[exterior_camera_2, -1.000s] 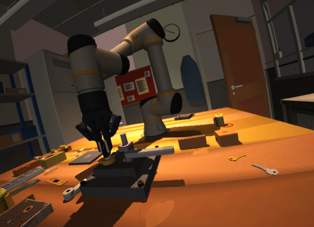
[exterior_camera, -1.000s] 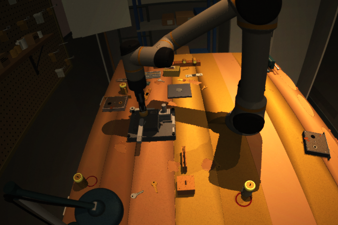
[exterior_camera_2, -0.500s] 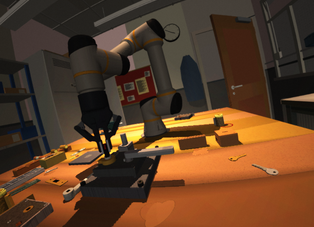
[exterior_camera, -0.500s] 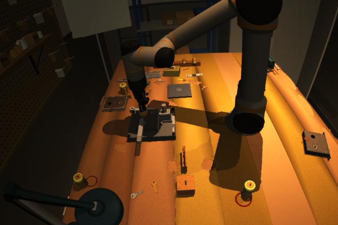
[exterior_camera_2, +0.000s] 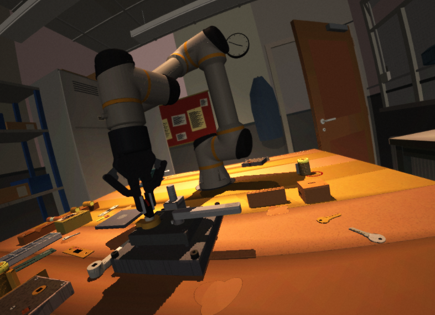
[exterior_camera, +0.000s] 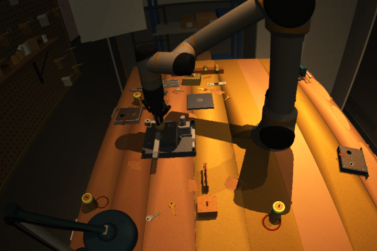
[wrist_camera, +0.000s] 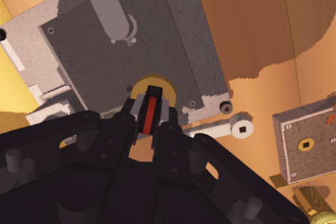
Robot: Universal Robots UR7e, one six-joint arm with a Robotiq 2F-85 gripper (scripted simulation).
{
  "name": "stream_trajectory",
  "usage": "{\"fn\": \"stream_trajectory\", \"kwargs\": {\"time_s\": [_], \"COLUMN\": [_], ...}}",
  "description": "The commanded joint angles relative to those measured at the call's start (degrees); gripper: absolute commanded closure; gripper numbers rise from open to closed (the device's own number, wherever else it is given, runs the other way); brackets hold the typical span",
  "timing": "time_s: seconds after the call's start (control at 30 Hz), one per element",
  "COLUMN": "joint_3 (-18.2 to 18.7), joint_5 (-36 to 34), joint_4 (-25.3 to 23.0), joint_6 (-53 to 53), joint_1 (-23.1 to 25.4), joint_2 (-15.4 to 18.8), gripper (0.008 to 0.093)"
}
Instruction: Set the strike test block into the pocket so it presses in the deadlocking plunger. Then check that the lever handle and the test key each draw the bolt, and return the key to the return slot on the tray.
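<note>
A red-bowed test key (wrist_camera: 150, 113) (exterior_camera_2: 149, 203) stands upright with its tip in the brass cylinder (wrist_camera: 154, 90) (exterior_camera_2: 149, 223) (exterior_camera: 160, 126) on the lock case (wrist_camera: 122, 58). The case sits on a dark fixture base (exterior_camera: 169, 139) (exterior_camera_2: 165, 246) in the middle-left of the bench. A grey lever handle (exterior_camera_2: 205, 211) (wrist_camera: 104, 4) (exterior_camera: 156, 145) reaches out from the case. A grey block with a post (exterior_camera: 183, 125) (exterior_camera_2: 174, 199) sits at the fixture's other end. My gripper (wrist_camera: 148, 123) (exterior_camera_2: 147, 204) (exterior_camera: 159, 118) hangs straight above the cylinder, closed around the key's bow.
An orange box with a slot (exterior_camera: 207, 206) (exterior_camera_2: 313, 190) sits near the bench front, two loose keys (exterior_camera: 172, 207) (exterior_camera: 152, 217) to its left. A grey tray plate (exterior_camera: 200, 101) lies behind the fixture, spare lock cases (exterior_camera: 128, 114) (exterior_camera: 352, 159) and brass cylinders (exterior_camera: 278, 209) (exterior_camera: 87, 200) around it.
</note>
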Motion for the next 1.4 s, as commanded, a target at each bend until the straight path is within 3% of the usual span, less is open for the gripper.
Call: {"fn": "stream_trajectory", "kwargs": {"time_s": [0.0,0.7,1.37], "joint_3": [0.00,0.22,0.26], "joint_5": [0.00,0.43,0.57], "joint_4": [-0.04,-0.25,-0.27], "joint_6": [-1.26,-26.13,-33.66], "joint_1": [-0.01,-0.29,-0.38], "joint_2": [-0.05,-0.21,-0.25], "gripper": [0.0934,0.0934,0.0934]}}
